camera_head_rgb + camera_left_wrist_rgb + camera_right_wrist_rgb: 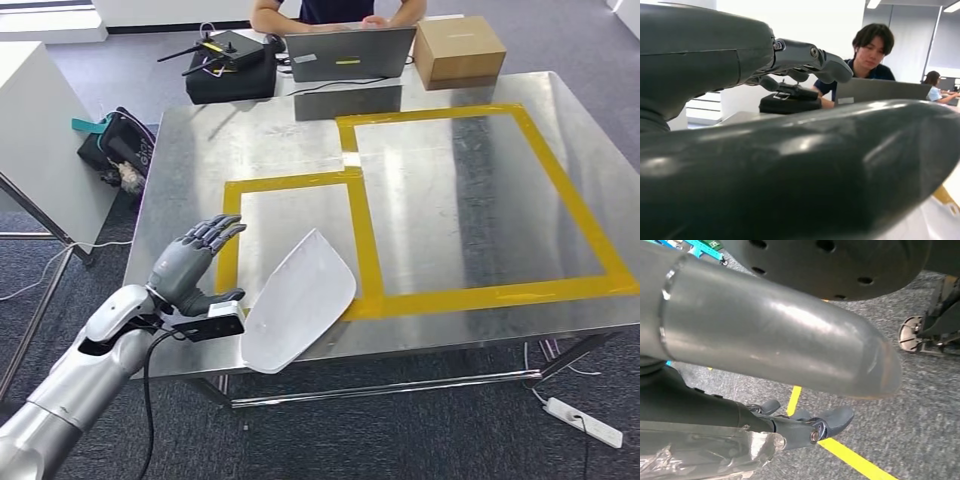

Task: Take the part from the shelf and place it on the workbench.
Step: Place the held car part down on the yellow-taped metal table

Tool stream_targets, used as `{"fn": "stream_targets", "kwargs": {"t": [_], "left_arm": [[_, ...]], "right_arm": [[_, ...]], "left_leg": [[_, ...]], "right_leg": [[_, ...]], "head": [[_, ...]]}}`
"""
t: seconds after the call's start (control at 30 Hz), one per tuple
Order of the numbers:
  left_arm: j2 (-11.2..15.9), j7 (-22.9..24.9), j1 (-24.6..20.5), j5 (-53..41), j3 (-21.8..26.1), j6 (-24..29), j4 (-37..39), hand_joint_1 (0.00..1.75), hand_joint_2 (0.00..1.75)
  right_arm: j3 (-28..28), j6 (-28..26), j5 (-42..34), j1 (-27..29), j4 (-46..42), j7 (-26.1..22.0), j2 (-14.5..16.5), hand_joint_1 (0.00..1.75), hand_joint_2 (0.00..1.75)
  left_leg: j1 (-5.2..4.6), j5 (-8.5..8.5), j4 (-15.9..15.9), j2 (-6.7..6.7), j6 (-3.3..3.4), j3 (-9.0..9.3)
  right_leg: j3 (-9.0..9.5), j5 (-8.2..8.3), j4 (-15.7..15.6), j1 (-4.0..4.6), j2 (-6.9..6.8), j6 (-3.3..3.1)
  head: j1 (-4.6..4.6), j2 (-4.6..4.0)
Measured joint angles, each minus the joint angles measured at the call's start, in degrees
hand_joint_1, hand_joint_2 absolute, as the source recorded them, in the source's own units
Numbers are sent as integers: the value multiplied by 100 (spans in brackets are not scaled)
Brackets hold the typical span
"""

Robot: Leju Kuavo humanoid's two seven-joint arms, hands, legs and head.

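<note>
Head view, left to right: a dark bag point(117, 145) lies on the carpet beside the bench point(196, 160); the left robot hand point(195, 268) sits over the bench's near left edge, fingers extended and apart, thumb spread, holding nothing; just beside it lies the part point(298, 299), a white, smooth, shallow shell, coming to a corner at the far end, rounded at the near end, which overhangs the bench's front edge; the part's middle covers part of the yellow tape outline point(362, 240); it touches no robot hand; farther back stand a black box with antennas point(226, 62), a grey laptop point(349, 50) with a person point(332, 10) behind it, and a cardboard box point(458, 50). Right wrist view: the right robot hand point(798, 422) hangs above carpet marked with a yellow line point(851, 457); fingers loosely extended, holding nothing.
</note>
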Motion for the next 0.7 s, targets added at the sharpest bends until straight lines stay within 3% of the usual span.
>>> {"fn": "stream_targets", "kwargs": {"t": [0.07,0.13,0.17,0.27,0.33,0.4,0.43,0.47,0.5,0.57,0.63,0.7], "left_arm": [[35,-3,25,1,38,9,17,0,0],[70,-7,29,2,76,21,23,0,0],[88,-9,36,2,103,27,26,0,0],[131,-24,74,-1,160,29,40,0,0],[147,-34,94,-8,171,23,44,0,0],[169,-37,116,-15,179,19,55,0,0],[180,-37,134,-18,180,15,63,0,0],[193,-38,152,-21,181,11,71,0,0],[206,-39,170,-23,181,8,78,0,0],[240,-44,192,-26,185,5,87,0,0],[292,-51,199,-26,208,2,90,0,0],[350,-55,213,-33,256,-9,90,0,0]], "right_arm": [[0,1,4,0,0,0,0,0,0],[1,5,14,-2,0,1,0,0,0],[1,8,20,-1,0,1,0,0,0],[2,14,38,12,0,10,-1,0,0],[2,22,47,22,0,22,-2,0,0],[2,32,51,22,0,29,-3,0,0],[2,38,52,21,0,28,-4,0,0],[3,44,53,19,0,28,-4,0,0],[3,48,55,18,0,28,-5,0,0],[3,53,57,14,0,29,-11,0,0],[5,55,60,-6,0,31,-20,0,0],[7,60,62,-21,0,34,-22,0,0]], "left_leg": [[-31,323,-670,2,75,434],[-74,481,-1361,9,131,837],[-91,495,-1526,12,145,915],[-92,610,-1611,23,206,843],[-63,740,-1643,36,276,742],[-59,853,-1639,40,311,608],[-61,909,-1637,40,310,537],[-63,965,-1633,40,305,467],[-64,1017,-1630,40,295,399],[-63,1116,-1621,37,261,283],[-78,1198,-1606,35,208,205],[-88,1281,-1600,41,150,171]], "right_leg": [[-67,75,1,18,0,7],[-118,156,-1,34,-2,46],[-132,200,-10,36,-3,77],[-181,279,-53,29,-3,189],[-321,-54,236,26,-6,251],[-526,-611,964,15,-11,293],[-591,-779,1321,11,-12,309],[-587,-826,1541,11,-12,317],[-481,-754,1551,11,-12,320],[32,-501,970,9,-12,306],[609,-489,170,16,-2,274],[807,-571,-159,36,11,225]], "head": [[0,0],[4,0],[0,0],[-13,0],[2,0],[17,0],[15,0],[15,0],[16,0],[17,0],[12,0],[7,0]]}}
